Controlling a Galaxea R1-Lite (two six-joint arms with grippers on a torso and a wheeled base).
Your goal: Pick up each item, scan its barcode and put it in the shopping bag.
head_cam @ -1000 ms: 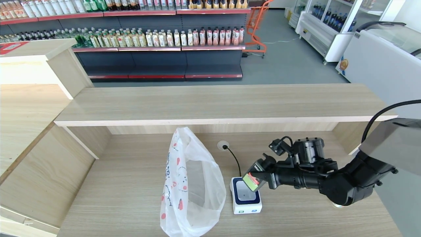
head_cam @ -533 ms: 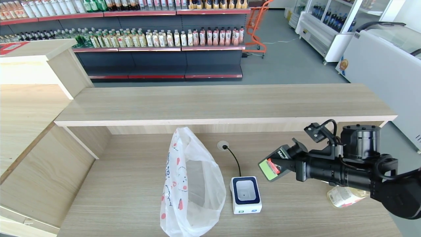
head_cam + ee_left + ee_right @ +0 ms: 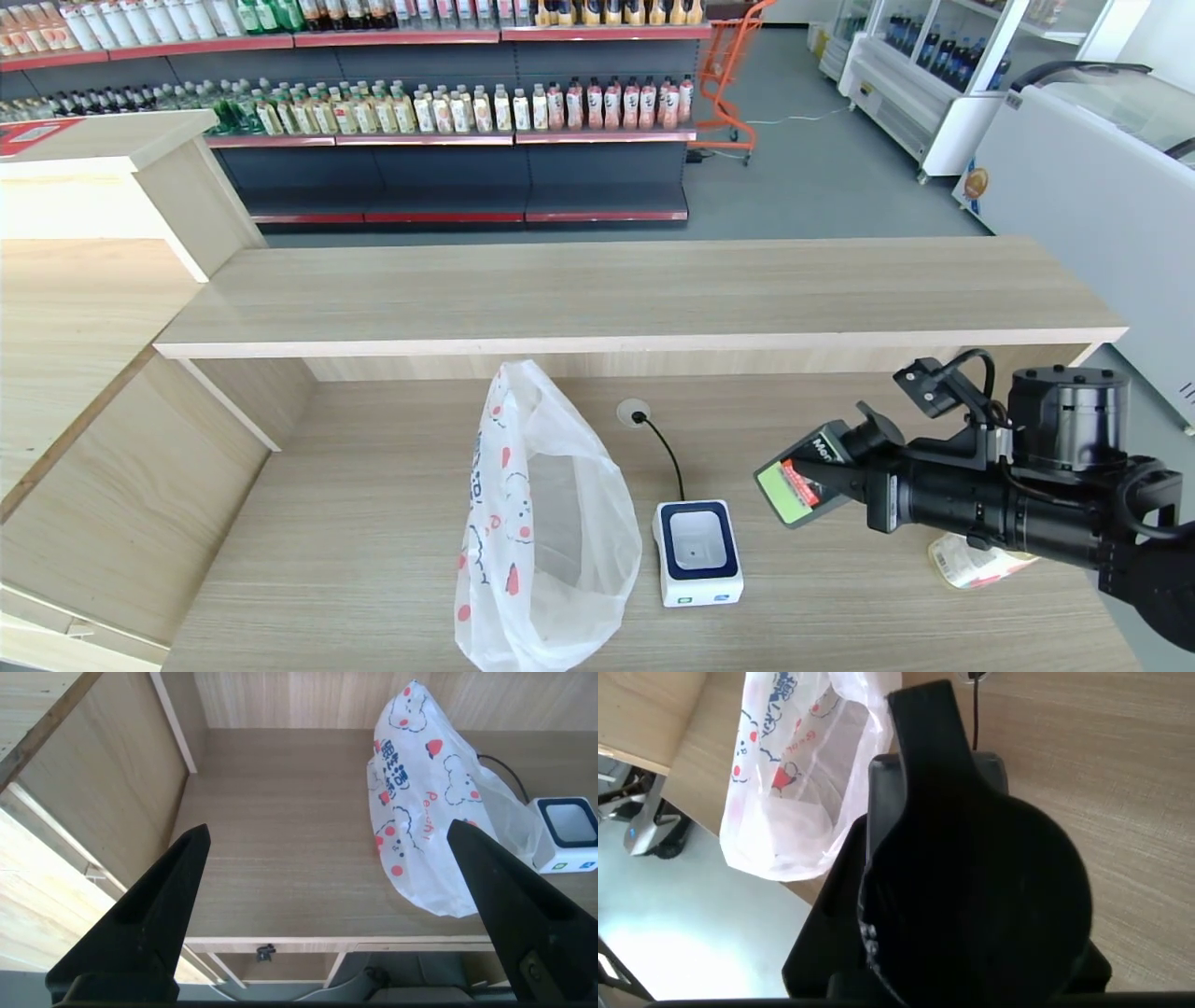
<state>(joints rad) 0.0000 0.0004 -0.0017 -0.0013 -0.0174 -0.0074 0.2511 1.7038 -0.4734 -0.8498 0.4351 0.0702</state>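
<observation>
My right gripper (image 3: 801, 478) is shut on a small pack with a green and red face (image 3: 786, 491). It holds the pack above the desk, to the right of the white and blue barcode scanner (image 3: 698, 551). The white shopping bag with red prints (image 3: 532, 523) stands open just left of the scanner. From the right wrist, the dark gripper and pack (image 3: 971, 859) cover most of the desk, with the bag (image 3: 794, 775) beyond them. My left gripper (image 3: 327, 915) is open, its fingers (image 3: 168, 905) spread wide, well short of the bag (image 3: 420, 812) and scanner (image 3: 568, 826).
A pale bottle (image 3: 971, 565) lies on the desk under my right arm. The scanner's black cable (image 3: 665, 453) runs to a hole in the desk. A raised counter (image 3: 635, 299) borders the far side, and a side panel (image 3: 121, 504) closes the left.
My right gripper has carried the pack from just over the scanner out to the right and higher. The bottle under the arm has come into sight.
</observation>
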